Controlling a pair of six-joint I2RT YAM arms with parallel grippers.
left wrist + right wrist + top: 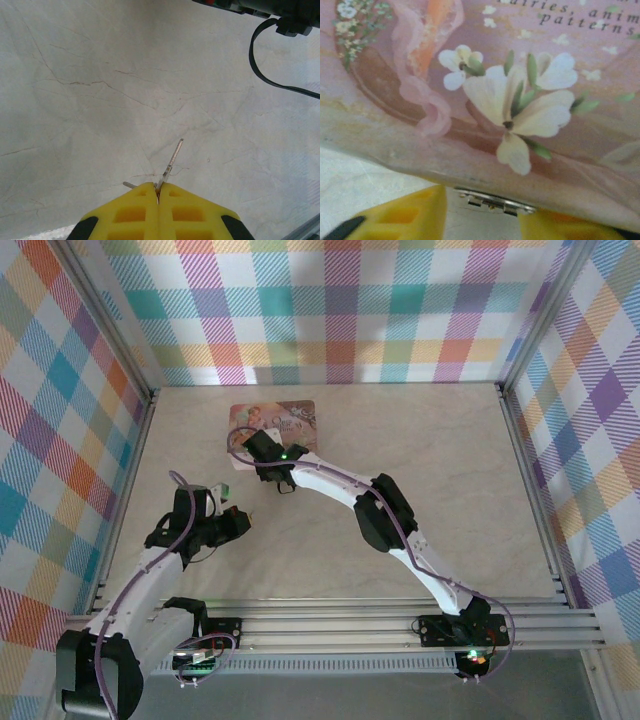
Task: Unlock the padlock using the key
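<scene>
The left jaws pinch the key (172,160), its blade jutting over the desk (100,100). The right jaws stand wide astride the metal clasp (492,200) on the pink tin box (520,75).

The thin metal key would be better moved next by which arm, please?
Left: its fingers are shut on the thin metal key; the right fingers flank the pink tin box's metal clasp.
</scene>
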